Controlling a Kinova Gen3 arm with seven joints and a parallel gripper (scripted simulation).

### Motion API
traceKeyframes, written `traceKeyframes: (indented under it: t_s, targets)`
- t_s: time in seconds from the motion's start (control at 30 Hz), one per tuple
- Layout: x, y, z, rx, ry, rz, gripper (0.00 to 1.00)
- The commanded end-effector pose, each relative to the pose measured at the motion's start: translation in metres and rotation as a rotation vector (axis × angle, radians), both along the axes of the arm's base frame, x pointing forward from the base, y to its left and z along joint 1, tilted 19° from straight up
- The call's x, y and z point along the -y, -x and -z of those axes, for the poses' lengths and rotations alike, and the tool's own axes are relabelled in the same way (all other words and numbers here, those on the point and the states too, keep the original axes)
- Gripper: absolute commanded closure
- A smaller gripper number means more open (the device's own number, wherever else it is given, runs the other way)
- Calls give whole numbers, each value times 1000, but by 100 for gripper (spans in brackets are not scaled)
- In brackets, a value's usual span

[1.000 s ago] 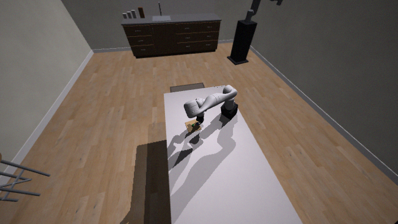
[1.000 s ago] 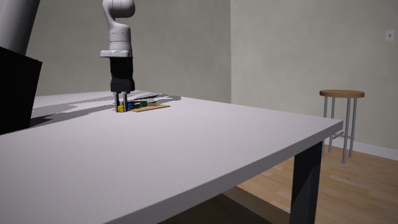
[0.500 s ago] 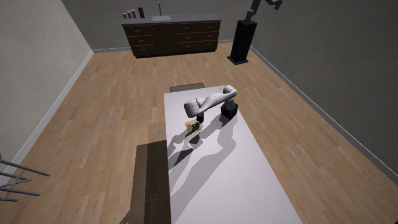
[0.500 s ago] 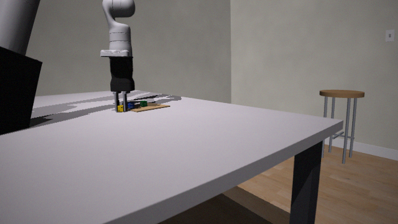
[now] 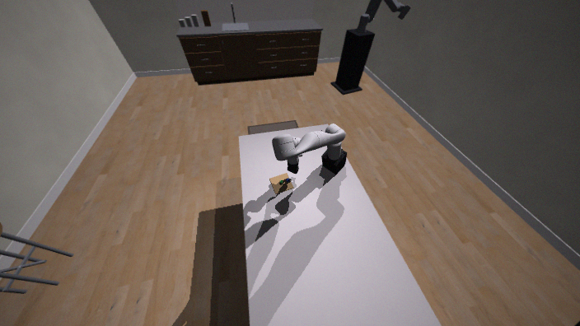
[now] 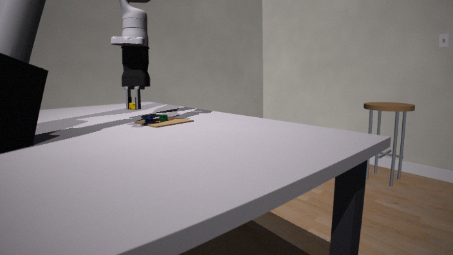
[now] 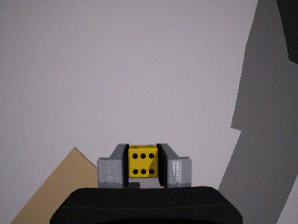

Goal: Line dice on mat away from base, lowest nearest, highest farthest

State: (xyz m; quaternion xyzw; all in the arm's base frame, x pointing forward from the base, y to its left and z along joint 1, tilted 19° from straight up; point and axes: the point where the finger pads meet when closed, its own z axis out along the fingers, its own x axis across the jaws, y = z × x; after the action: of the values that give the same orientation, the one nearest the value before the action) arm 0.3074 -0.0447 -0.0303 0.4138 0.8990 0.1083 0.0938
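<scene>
My gripper is shut on the yellow die, which shows six pips in the wrist view. In the exterior view the yellow die hangs between the fingers above the table, off the mat. The tan mat lies flat on the table just beyond the gripper, and its corner shows in the wrist view. A blue die and a green die stand on the mat, close together. From above, the mat with these two dice lies just in front of the gripper.
The robot's black base stands on the table near the far right edge. A wooden stool stands on the floor beyond the table. Arm shadows fall across the table top.
</scene>
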Motion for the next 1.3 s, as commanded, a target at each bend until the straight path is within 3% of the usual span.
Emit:
traceKeyframes:
  t_s: [0.0,0.33,0.9,1.07,1.13,1.27]
  targets:
    - [-3,-10,-14,38,-8,1,60]
    - [2,0,-46,38,-8,1,60]
    - [1,-2,-49,39,-6,-13,60]
    - [-4,-30,-54,55,21,-182,60]
    - [-4,-30,-54,55,21,-182,60]
    - [-8,-73,-66,84,79,-416,60]
